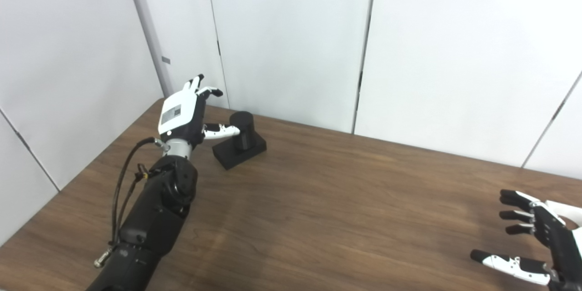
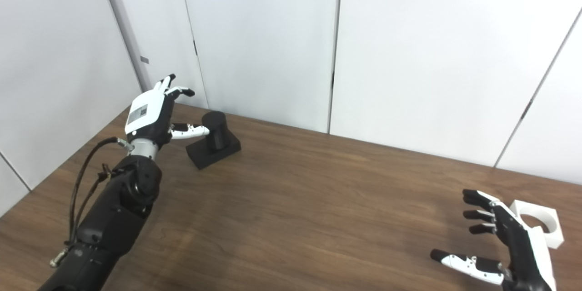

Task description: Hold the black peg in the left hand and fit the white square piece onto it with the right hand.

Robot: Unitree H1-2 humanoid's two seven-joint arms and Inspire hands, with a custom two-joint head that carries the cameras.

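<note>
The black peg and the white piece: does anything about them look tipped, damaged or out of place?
Nothing stands out. The black peg stands upright on its base beside the open left hand, and the white piece lies flat on the table behind the open right hand.

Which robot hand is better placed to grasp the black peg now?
The left robot hand. It is open right beside the black cylindrical peg on its block base, thumb almost touching it, while the right robot hand is open far across the brown wooden table.
</note>
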